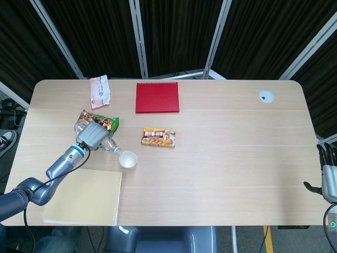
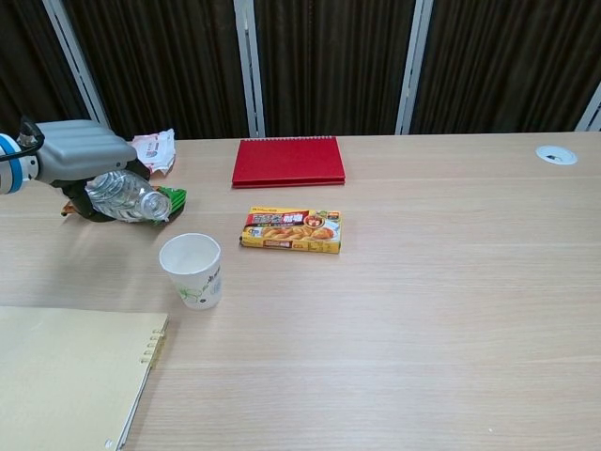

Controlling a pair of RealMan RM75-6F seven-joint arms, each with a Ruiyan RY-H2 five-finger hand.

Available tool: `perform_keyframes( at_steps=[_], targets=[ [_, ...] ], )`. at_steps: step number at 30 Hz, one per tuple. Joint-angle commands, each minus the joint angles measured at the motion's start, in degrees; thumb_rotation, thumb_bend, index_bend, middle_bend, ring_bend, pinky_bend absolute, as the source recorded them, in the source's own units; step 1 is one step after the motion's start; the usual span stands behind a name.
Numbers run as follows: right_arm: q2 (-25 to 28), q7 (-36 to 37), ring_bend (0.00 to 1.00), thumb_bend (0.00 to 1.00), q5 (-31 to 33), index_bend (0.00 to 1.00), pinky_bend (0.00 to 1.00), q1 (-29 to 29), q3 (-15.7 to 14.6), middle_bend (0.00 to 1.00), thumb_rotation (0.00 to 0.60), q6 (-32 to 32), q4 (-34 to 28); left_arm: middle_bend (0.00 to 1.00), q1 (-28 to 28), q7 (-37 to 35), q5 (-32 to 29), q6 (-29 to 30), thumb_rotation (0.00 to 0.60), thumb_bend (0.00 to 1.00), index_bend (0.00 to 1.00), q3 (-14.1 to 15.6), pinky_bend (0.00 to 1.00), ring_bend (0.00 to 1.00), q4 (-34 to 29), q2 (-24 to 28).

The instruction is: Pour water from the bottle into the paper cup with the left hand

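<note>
A clear plastic bottle (image 2: 127, 198) lies tilted on its side in my left hand (image 2: 83, 154), which grips it from above; its mouth points right and slightly down, above and just left of the white paper cup (image 2: 192, 271). In the head view the left hand (image 1: 91, 135) holds the bottle (image 1: 108, 145) with its neck close to the paper cup (image 1: 128, 159). The cup stands upright on the table. My right hand (image 1: 328, 174) hangs off the table's right edge, holding nothing, fingers apart.
A green snack bag (image 1: 100, 121) lies behind the left hand. A yellow food box (image 2: 292, 230) sits right of the cup, a red notebook (image 2: 287, 161) behind it. A tan spiral notebook (image 2: 66, 376) covers the near left. A pink tissue pack (image 1: 99, 90) lies far left.
</note>
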Motion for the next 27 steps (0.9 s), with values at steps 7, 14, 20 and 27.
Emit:
perform_keyframes(
  at_steps=[7,14,20,27],
  targets=[
    [0.03,-0.17,0.00,0.00,0.09,0.00,0.00,-0.01,-0.03,0.00,0.600,0.00,-0.08,0.51,0.06,1.55,0.93,1.21,0.600,0.45,0.59,0.41,0.36,0.40,0.72,-0.32],
    [0.09,-0.23,0.00,0.00,0.15,0.00,0.00,-0.02,-0.03,0.00,0.600,-0.01,-0.17,0.51,0.15,2.29,1.41,1.86,0.600,0.45,0.59,0.63,0.36,0.40,1.30,-0.77],
    [0.18,-0.14,0.00,0.00,0.14,0.00,0.00,-0.07,-0.04,0.00,0.600,0.04,-0.24,0.51,0.18,2.58,1.67,2.27,0.600,0.45,0.59,0.66,0.36,0.40,1.31,-0.78],
    [0.23,-0.15,0.00,0.00,0.17,0.00,0.00,-0.08,-0.04,0.00,0.600,0.06,-0.31,0.51,0.35,2.63,2.00,2.74,0.600,0.45,0.59,0.79,0.36,0.40,1.30,-0.69]
  ],
)
